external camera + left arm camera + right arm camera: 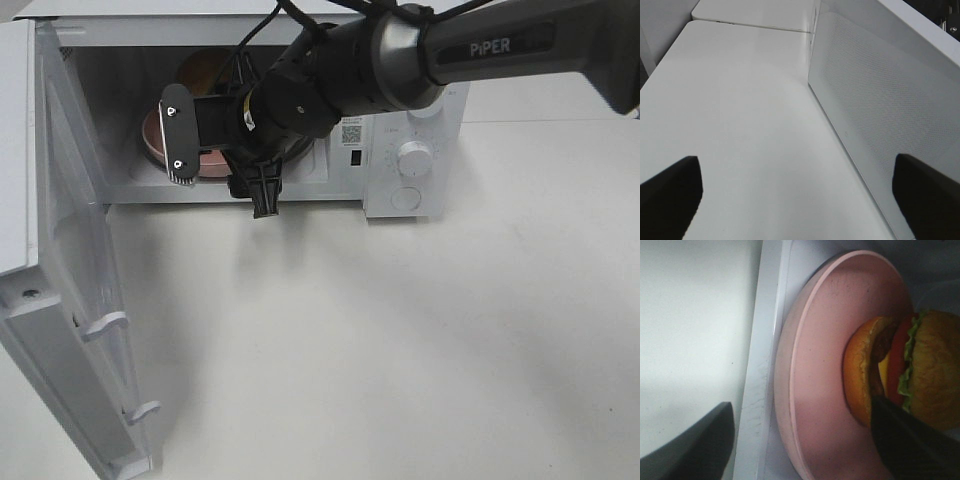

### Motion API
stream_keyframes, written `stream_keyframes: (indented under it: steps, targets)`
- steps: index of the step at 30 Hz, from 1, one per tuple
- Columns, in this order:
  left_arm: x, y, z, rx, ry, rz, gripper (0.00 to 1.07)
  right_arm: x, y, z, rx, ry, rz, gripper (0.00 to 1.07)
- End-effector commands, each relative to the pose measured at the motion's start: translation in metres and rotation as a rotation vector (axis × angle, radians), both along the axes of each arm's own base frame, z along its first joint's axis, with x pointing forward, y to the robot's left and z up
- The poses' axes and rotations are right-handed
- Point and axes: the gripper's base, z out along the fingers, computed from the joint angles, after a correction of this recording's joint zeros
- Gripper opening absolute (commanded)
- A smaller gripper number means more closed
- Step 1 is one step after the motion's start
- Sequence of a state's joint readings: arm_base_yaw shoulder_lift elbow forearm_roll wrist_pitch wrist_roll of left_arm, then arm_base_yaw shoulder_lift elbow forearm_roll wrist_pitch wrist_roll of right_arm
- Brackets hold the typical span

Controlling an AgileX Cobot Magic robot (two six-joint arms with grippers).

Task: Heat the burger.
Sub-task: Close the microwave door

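The burger (920, 375), with golden-brown bun, lettuce, tomato and cheese, sits on a pink round plate (825, 340) inside the open microwave (400, 130). In the exterior high view the bun (200, 68) and the plate (153, 130) show behind the arm. My right gripper (222, 165) reaches across into the microwave opening. It is open, with its fingers apart on either side of the plate's near rim (800, 450), holding nothing. My left gripper (800, 200) is open and empty over the white table, out of the exterior high view.
The microwave door (60, 300) stands wide open at the left. The control panel with two knobs (412, 158) is at the right of the cavity. A white dotted panel (880, 110) stands close beside the left gripper. The white table (400, 340) extends in front.
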State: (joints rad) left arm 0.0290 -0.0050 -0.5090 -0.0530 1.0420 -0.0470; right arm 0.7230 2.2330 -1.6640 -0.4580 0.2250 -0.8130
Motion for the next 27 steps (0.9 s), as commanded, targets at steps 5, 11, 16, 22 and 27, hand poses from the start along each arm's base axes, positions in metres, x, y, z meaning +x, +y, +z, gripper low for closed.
stream_keyframes:
  steps: [5, 11, 16, 22, 27]
  targets:
    - [-0.002, 0.0, -0.001, 0.0, -0.023, -0.003, 0.98, -0.018, -0.013, 0.013, 0.029, -0.014, 0.027, 0.81]
    - [-0.002, 0.0, -0.001, 0.0, -0.023, -0.003, 0.98, -0.035, -0.024, 0.016, 0.049, -0.006, 0.04, 0.8]
    - [-0.002, 0.0, -0.001, 0.0, -0.023, -0.003, 0.98, -0.05, -0.037, 0.02, 0.063, 0.018, 0.026, 0.79]
    - [-0.002, 0.0, -0.001, 0.0, -0.023, -0.003, 0.98, -0.068, -0.053, 0.029, 0.129, 0.074, -0.058, 0.77]
    - [-0.002, 0.0, -0.001, 0.0, -0.023, -0.003, 0.98, -0.086, -0.07, 0.043, 0.213, 0.125, -0.157, 0.76]
